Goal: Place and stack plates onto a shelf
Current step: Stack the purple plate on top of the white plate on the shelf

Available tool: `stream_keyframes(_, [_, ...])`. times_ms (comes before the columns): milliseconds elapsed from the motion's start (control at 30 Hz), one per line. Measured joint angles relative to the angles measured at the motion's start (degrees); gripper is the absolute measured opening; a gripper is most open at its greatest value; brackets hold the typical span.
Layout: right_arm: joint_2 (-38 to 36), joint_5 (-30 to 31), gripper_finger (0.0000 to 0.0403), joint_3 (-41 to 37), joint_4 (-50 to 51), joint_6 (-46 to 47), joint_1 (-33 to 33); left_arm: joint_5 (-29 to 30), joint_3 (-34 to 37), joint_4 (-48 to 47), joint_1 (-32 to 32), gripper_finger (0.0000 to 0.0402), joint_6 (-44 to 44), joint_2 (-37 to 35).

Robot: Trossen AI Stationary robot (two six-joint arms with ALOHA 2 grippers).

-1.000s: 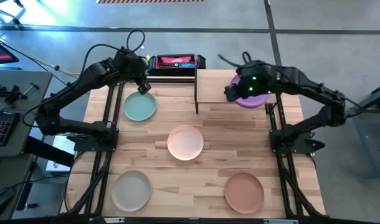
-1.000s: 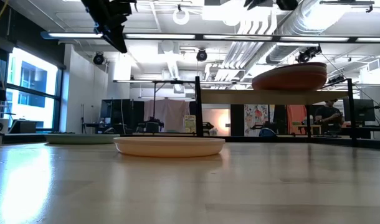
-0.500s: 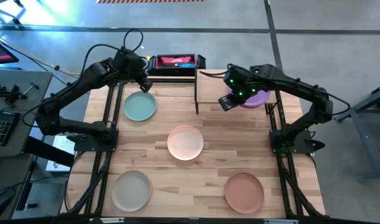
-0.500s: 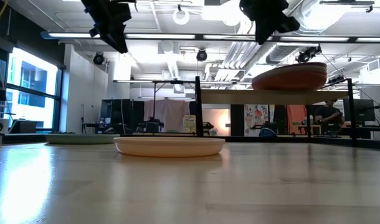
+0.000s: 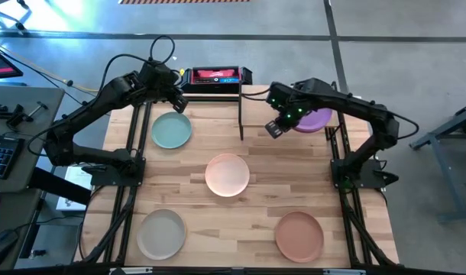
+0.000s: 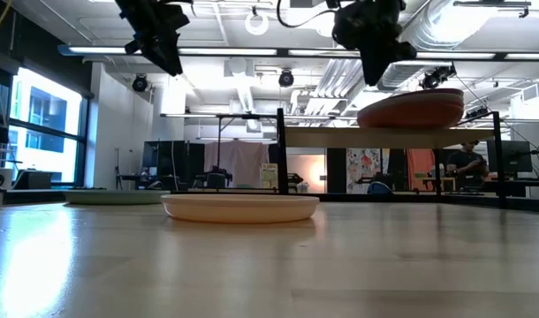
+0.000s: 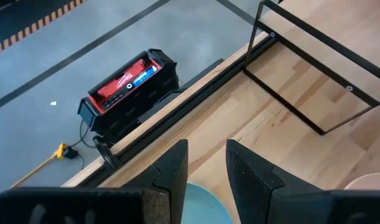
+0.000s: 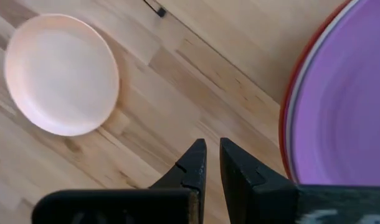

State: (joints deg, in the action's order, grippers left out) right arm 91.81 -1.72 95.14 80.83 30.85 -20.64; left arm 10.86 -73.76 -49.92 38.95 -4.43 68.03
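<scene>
The right tool [image 5: 272, 128] is hanging above the shelf [image 5: 267, 107], near its front edge and just left of the stacked plates, its fingers [image 8: 193, 163] pressed nearly together and pinching nothing. In the right wrist view the purple plate [image 8: 342, 106] is lying beside it on top of the stack, a red rim showing under its edge; bare wood is separating the tool from that rim. The peach plate [image 5: 227, 175] is sitting on the tabletop [image 5: 256, 221] below and in front of the shelf, well apart from the tool.

The left tool [image 5: 177, 106] is hovering over the far rim of the teal plate [image 5: 172, 131], close to the tabletop's back edge, its fingers [image 7: 171, 171] standing spread with nothing between them. A red and black box [image 7: 129, 88] is sitting on the floor just beyond that edge.

A beige plate [image 5: 161, 234] and a terracotta plate [image 5: 299, 235] are resting near the front edge, well apart, with open wood between all the plates.
</scene>
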Motion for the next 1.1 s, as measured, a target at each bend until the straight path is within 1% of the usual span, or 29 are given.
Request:
stream_keyframes(167, [0.1,0.6,0.0023,-3.5,0.1,0.2,0.0,0.0,0.0,0.0,0.0,0.0099,0.0,0.0])
stream_keyframes(400, [-0.1,4.6,0.0023,-7.2,0.5,0.8,-0.6,0.0,0.0,0.0,0.0,0.0099,0.0,0.0])
stream_keyframes(567, [-0.1,7.6,0.0023,-7.6,1.9,1.8,-2.5,0.0,0.0,0.0,0.0,0.0099,-0.6,0.0])
stream_keyframes(800, [-0.2,10.0,0.0023,-7.6,2.7,1.6,-5.7,0.0,0.0,0.0,0.0,0.0099,-1.4,0.0])
stream_keyframes(1000, [-0.2,9.5,0.0023,-7.6,2.7,0.5,-6.8,0.0,0.0,0.0,0.0,0.0099,-1.4,0.0])
stream_keyframes(1100, [-0.2,7.0,0.0023,-7.6,2.7,0.2,-6.3,-0.3,0.0,-0.7,0.0,0.0099,-1.4,0.0])
